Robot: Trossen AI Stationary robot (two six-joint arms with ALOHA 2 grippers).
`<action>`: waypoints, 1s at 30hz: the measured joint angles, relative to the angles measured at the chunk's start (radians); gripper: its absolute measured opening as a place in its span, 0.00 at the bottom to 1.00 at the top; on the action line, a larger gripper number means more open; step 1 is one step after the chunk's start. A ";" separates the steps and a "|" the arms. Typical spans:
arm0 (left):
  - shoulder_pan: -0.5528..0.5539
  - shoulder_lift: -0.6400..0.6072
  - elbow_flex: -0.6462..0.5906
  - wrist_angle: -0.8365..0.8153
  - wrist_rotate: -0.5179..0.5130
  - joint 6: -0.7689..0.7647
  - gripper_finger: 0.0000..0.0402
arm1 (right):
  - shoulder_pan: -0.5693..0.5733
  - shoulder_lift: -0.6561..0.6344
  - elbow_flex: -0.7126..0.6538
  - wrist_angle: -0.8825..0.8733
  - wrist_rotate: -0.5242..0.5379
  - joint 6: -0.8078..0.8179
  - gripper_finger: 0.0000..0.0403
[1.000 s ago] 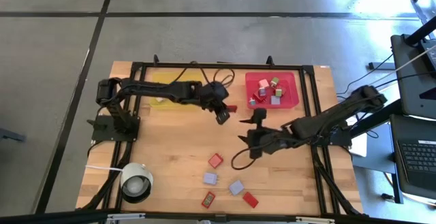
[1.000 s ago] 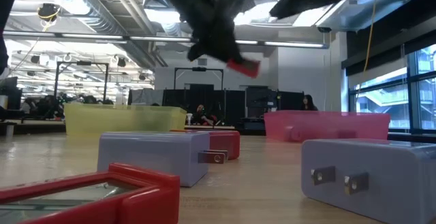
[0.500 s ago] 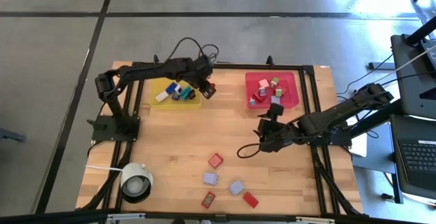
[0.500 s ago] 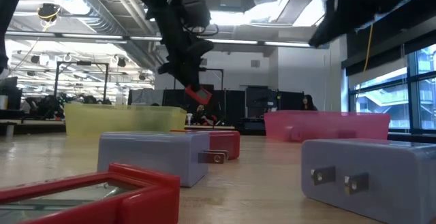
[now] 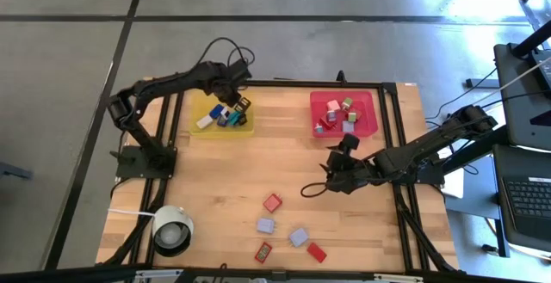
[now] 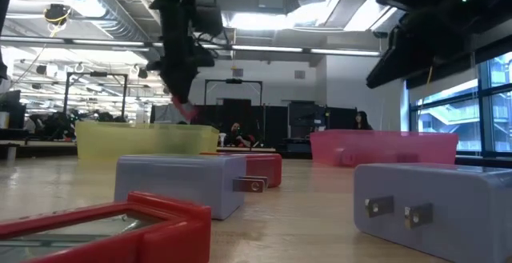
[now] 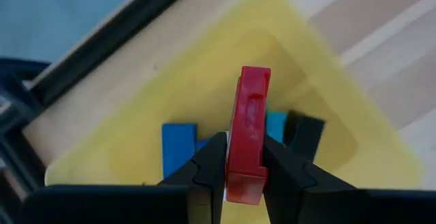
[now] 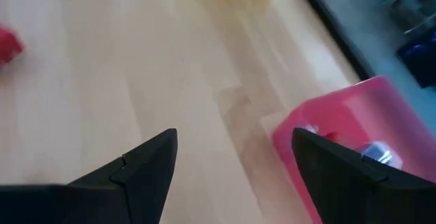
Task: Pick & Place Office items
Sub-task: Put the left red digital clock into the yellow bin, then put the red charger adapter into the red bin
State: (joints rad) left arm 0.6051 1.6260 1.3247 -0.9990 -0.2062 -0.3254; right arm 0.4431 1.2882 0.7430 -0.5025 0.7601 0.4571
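Note:
My left gripper (image 5: 240, 105) hangs over the yellow tray (image 5: 205, 104) at the table's far left, shut on a small red block (image 7: 248, 108). Blue, white and dark items (image 5: 222, 116) lie in that tray. My right gripper (image 5: 346, 142) is open and empty above the bare table, just near of the red tray (image 5: 370, 102), which holds several small items (image 5: 336, 111). Several more office items, red (image 5: 272, 203) and lilac (image 5: 265, 225), lie flat on the table near its front edge. My left gripper pinches the red block by its lower end (image 7: 245, 173) between the two fingers (image 7: 208, 166), one on each flat face. The fingers point down from above. The block is lifted clear over the yellow tray and stands on edge in the hold.
A white round cylinder (image 5: 171, 230) stands at the near left corner. Black frame rails (image 5: 392, 128) run along the table's sides. Bare wood lies between the two trays and the near items. People show in the room beyond the table.
My left gripper has swung from the table's middle toward the far left edge, carrying the red block, and now stands over the yellow tray. My right gripper has shifted a little toward the red tray.

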 joint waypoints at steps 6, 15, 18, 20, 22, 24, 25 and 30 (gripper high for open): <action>-0.001 0.002 -0.141 0.071 -0.008 -0.067 0.17 | 0.000 0.000 -0.002 0.046 0.089 0.033 0.72; -0.001 0.002 -0.215 0.144 -0.037 -0.091 0.19 | 0.000 0.000 -0.002 0.061 0.096 0.037 0.70; 0.005 0.002 -0.215 0.144 -0.038 -0.119 0.22 | 0.000 0.000 -0.002 0.074 0.097 0.036 0.69; 0.011 0.002 -0.215 0.144 -0.038 -0.123 0.25 | 0.000 0.000 -0.002 0.083 0.096 0.033 0.69; 0.013 0.002 -0.215 0.144 -0.038 -0.124 0.28 | 0.000 0.001 -0.002 0.085 0.096 0.033 0.69; 0.012 0.002 -0.215 0.143 -0.038 -0.108 0.31 | 0.000 0.001 -0.002 0.086 0.096 0.033 0.69; 0.012 0.002 -0.210 0.139 -0.038 -0.080 0.33 | 0.000 0.001 -0.002 0.086 0.096 0.033 0.69; 0.012 0.003 -0.106 0.069 -0.037 0.015 0.38 | -0.001 0.001 -0.002 0.088 0.093 0.010 0.69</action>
State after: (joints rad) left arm 0.6174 1.6291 1.2186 -0.9304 -0.2436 -0.3107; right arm 0.4419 1.2888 0.7410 -0.4149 0.8530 0.4674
